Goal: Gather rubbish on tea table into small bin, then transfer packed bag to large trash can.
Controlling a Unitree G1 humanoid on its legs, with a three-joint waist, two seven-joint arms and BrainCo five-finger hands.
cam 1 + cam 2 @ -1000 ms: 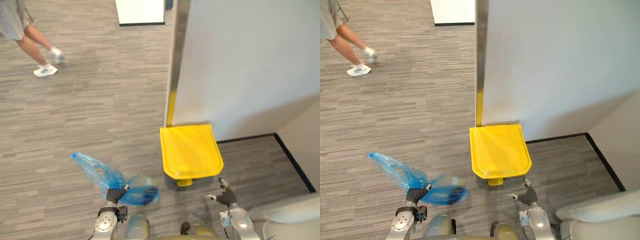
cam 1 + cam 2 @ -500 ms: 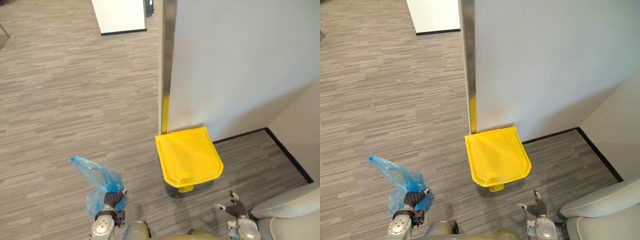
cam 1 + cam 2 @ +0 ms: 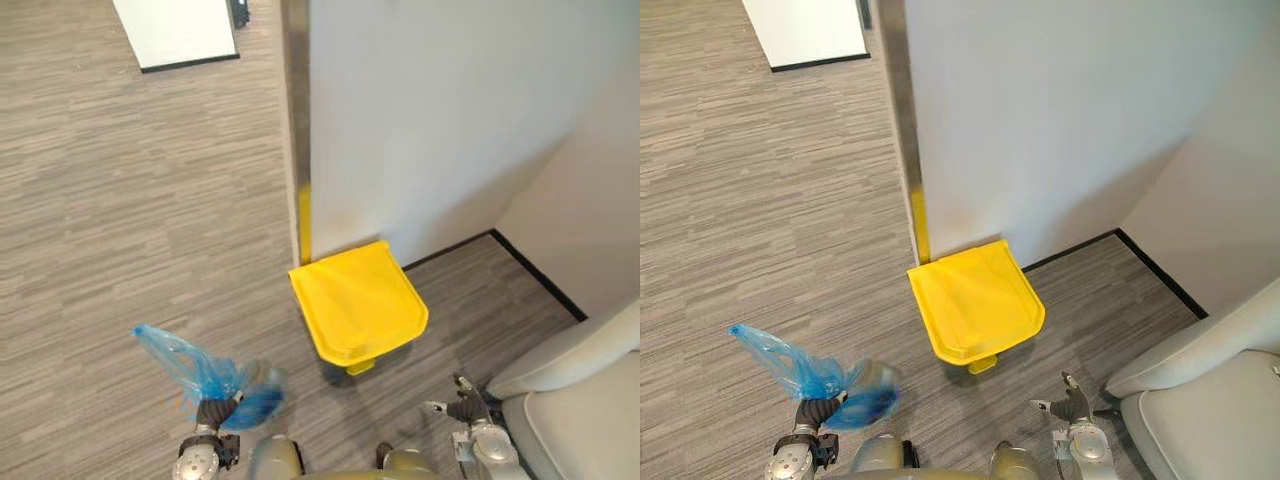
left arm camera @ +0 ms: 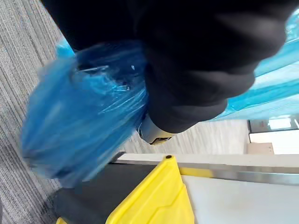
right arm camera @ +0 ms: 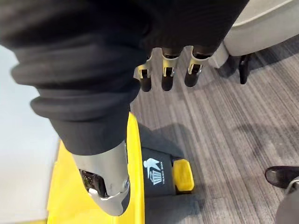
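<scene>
We find left hand (image 3: 212,412) clutching crumpled blue plastic bag (image 3: 190,365), right hand (image 3: 462,410) slack; advise opening yellow-lidded bin (image 3: 358,300) at twelve o'clock.

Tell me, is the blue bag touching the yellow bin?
Apart. In the left eye view, bare grey floor shows between the blue bag, held by the left hand, and the yellow bin.

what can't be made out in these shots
- Contents of the bag: blurred in the eye views and in the left wrist view, where the left robot hand grips it.
- Inside of the bin: the shut yellow lid covers it.
- Grey seat: cut off by the right edge of the eye views.
</scene>
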